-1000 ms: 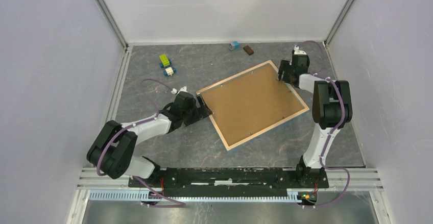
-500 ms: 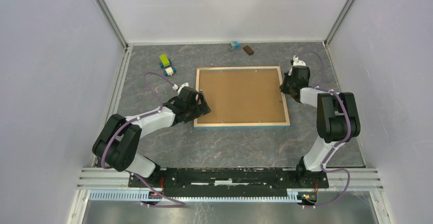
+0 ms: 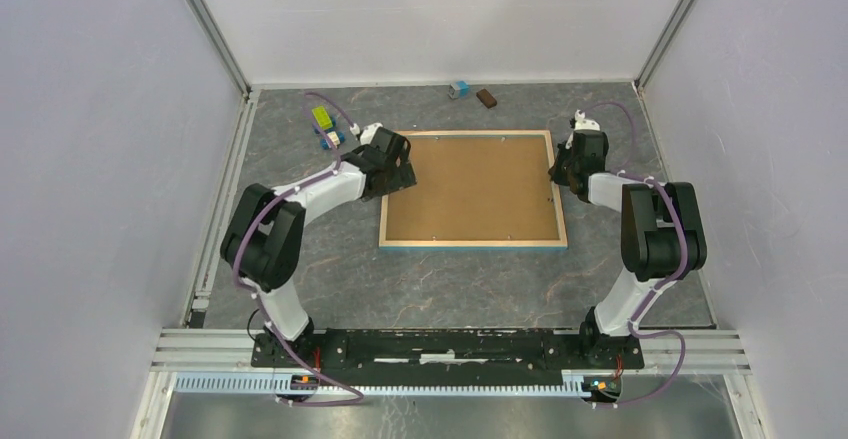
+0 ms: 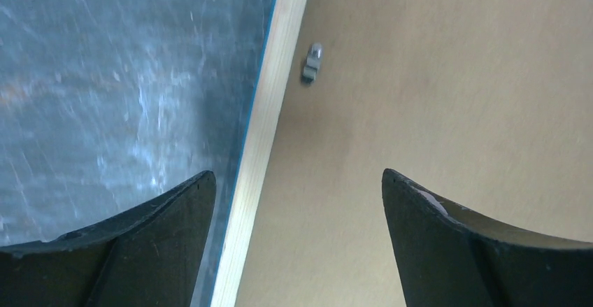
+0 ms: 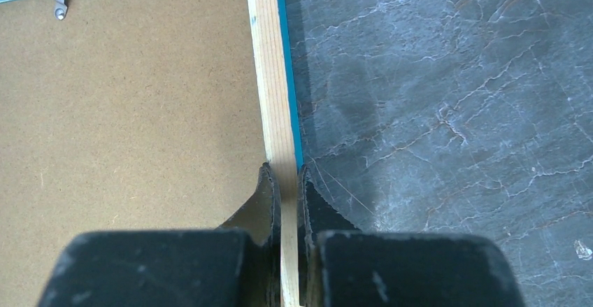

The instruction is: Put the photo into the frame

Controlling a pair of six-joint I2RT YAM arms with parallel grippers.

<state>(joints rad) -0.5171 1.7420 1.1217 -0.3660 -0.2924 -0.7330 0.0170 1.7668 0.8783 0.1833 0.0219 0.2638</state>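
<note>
The frame [image 3: 470, 245] lies back side up in the middle of the table, its light wood rails round a brown backing board [image 3: 473, 187]. My right gripper [image 3: 556, 171] is shut on the frame's right rail [image 5: 269, 76], one finger on each side of it [image 5: 289, 170]. Over the frame's left rail [image 4: 269, 111], near its middle, my left gripper [image 3: 398, 169] stands open; in the left wrist view the rail runs between its fingertips [image 4: 297, 174]. A small metal clip [image 4: 312, 62] sits on the board beside the rail. The photo is out of view.
A green-and-yellow block [image 3: 322, 117] and a blue-and-white toy [image 3: 329, 139] lie just left of my left wrist. A small blue block [image 3: 459, 89] and a brown block [image 3: 487, 97] lie by the back wall. Walls stand close on both sides.
The frame has turned from a slant to square with the table. My right gripper has shut on its right rail. My left gripper has slid along the left rail toward the far left corner.
</note>
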